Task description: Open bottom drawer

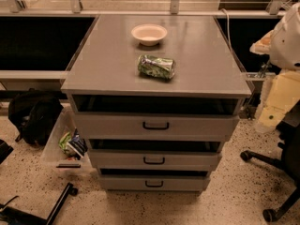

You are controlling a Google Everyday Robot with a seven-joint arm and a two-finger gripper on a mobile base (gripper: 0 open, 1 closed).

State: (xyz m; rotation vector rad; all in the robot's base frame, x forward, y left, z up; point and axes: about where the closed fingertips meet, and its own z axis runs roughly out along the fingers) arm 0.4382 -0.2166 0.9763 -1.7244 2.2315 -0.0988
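Observation:
The bottom drawer [126, 183] is the lowest of three grey flat fronts on the cabinet, with a small black bar handle [154, 183] at its middle. A dark gap shows above its front. The middle drawer [122, 160] and the top drawer [108, 125] sit above it, each with the same kind of handle. My gripper [274, 108] hangs at the right edge of the view, beside the cabinet's right side but higher than the cabinet top, well apart from the bottom handle. The white arm [287, 36] shows above it.
A white bowl [149, 33] and a green snack bag [156, 67] lie on the cabinet top [103, 55]. A black backpack [33, 116] and a clear bin [63, 146] sit on the floor at left. An office chair base [274, 165] stands at right.

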